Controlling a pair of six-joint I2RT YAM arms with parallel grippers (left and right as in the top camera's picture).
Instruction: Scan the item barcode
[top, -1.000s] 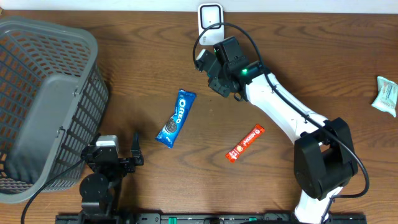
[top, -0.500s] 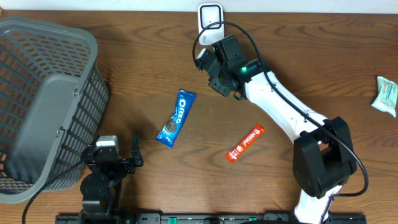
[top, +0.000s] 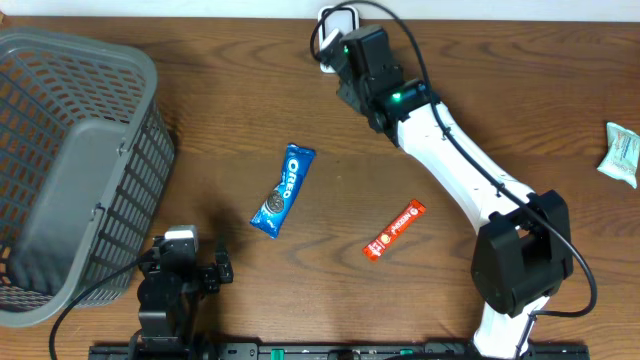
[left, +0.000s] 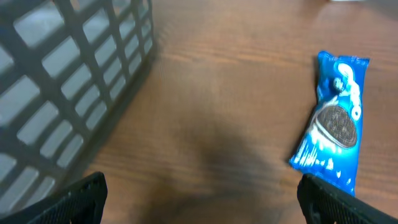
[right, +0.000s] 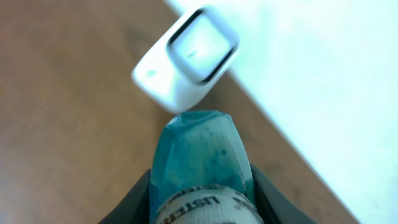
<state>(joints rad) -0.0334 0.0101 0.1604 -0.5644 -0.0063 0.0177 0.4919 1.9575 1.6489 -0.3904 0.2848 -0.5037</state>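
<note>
Nearest us, our left jaws stand wide apart over the worktop (top: 220, 90), beside the grey basket (top: 60, 150). Just beyond them lies the blue Oreo pack (top: 282, 190), and to its right the orange bar (top: 394, 230), both flat and well apart. Farther off, a pale green packet (top: 620, 152) sits at the right edge. At the far edge our right jaws are clamped on the teal Listerine pack (right: 199, 168), its tip just beside the white scanner (right: 186, 59).

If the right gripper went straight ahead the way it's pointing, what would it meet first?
Probably the white scanner: the teal Listerine item in the right gripper points at it, though the gap is hard to judge.
</note>
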